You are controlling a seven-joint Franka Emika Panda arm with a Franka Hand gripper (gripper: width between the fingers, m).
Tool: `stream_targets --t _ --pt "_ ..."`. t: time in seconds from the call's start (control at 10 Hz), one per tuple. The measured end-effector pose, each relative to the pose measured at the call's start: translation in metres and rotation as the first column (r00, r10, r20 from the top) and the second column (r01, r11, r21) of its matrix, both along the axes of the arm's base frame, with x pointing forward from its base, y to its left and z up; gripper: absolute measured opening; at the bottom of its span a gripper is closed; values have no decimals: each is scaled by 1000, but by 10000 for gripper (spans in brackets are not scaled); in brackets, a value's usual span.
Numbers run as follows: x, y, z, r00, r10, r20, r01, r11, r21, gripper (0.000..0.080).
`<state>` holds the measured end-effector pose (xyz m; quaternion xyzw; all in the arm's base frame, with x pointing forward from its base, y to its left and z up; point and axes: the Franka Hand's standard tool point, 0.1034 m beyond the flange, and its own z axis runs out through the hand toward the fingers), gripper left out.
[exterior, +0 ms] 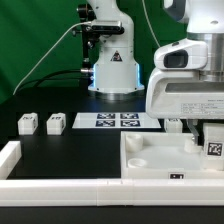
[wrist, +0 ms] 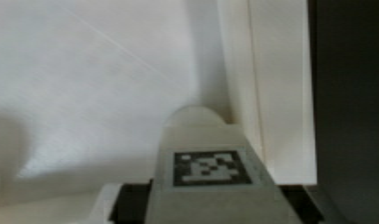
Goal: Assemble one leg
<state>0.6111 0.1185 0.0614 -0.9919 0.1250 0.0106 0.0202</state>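
Observation:
My gripper [exterior: 212,138] is shut on a leg [exterior: 214,148], a small white post with a black-and-white tag, and holds it over the right end of the large white tray-like piece [exterior: 150,152]. In the wrist view the leg [wrist: 211,150] stands out between the dark fingers [wrist: 140,202], its far end at the tray's raised rim [wrist: 257,70], near a corner. Whether the leg touches the tray I cannot tell. Two more legs [exterior: 28,123] [exterior: 55,124] stand at the exterior view's left. Another small white block [exterior: 176,124] sits behind the tray.
The marker board [exterior: 110,121] lies in the middle of the black table. A white raised border [exterior: 10,155] runs along the front left. The robot base [exterior: 112,70] stands at the back.

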Motion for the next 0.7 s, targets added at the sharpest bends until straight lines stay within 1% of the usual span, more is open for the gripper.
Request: stream_targets --t 0.2,0.3,0.7 --pt "0 -10 1 978 -210 -5 210 977 -22 294" --pt "1 -15 1 968 -253 -3 252 967 -33 294" --pt "1 -17 0 968 -250 -3 250 968 -33 297"
